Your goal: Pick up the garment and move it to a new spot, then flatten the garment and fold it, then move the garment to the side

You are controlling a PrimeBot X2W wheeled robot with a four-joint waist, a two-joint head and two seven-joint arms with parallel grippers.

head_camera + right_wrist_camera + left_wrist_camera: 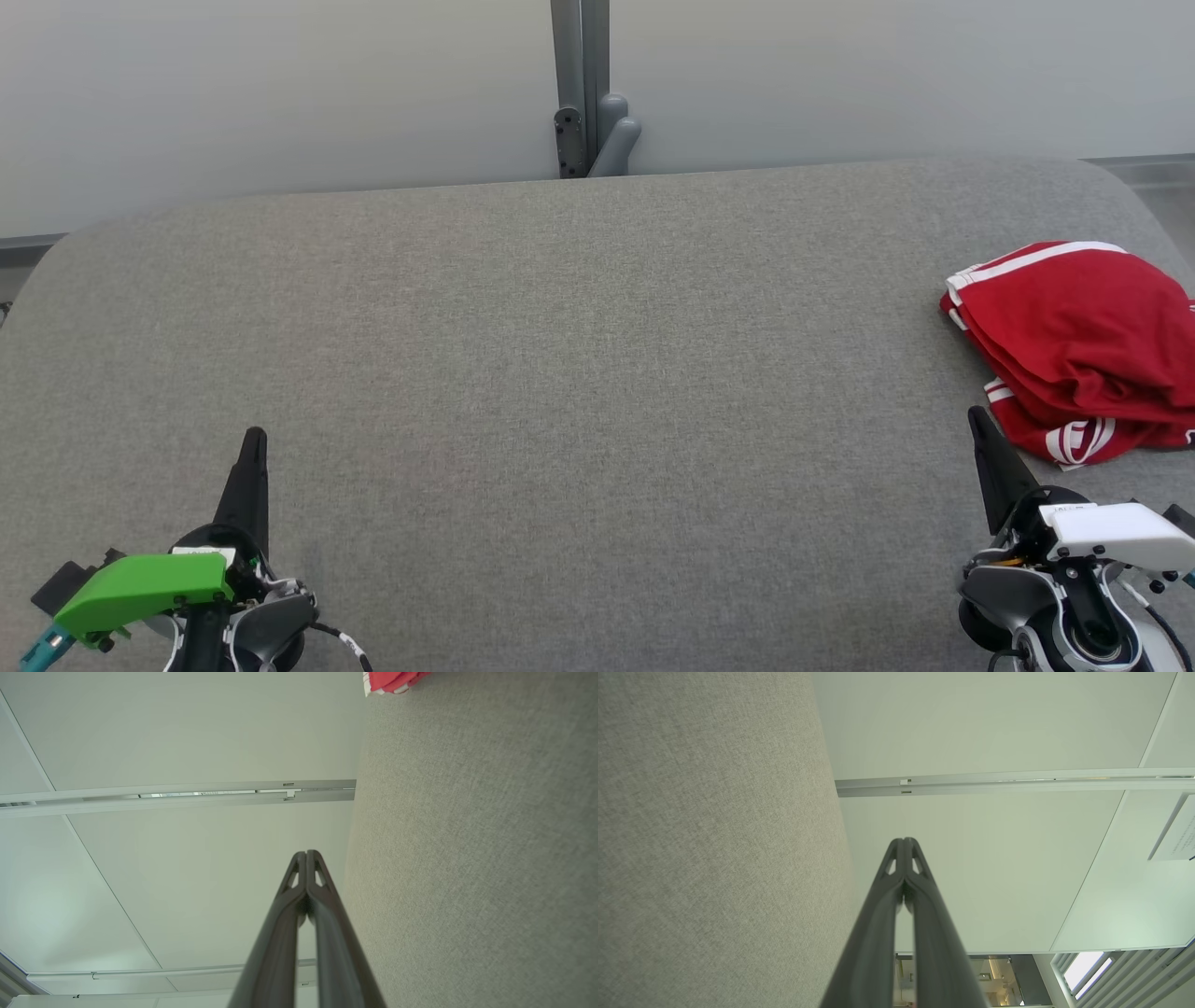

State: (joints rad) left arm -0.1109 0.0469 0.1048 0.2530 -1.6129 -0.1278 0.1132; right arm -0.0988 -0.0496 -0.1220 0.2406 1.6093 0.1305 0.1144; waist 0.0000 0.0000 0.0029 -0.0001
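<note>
Red garment bunched at the right side of a grey worktop, both hands shut and empty.

The cloth-covered worktop spans the head view. The garment lies in loose stacked layers at its right side, partly cut off by the picture's edge, and its corner peeks into the right wrist view. It looks light, soft and limp, so it would likely sag and unfold when lifted. A pinch on the white-striped hem at its left, through one layer only, seems the surest hold. Its layered edges slant from far left to near right, though the full long axis cannot be told. The right hand is just near-left of it, fingers pressed together. The left hand is well apart at the near left, fingers likewise together.
</note>
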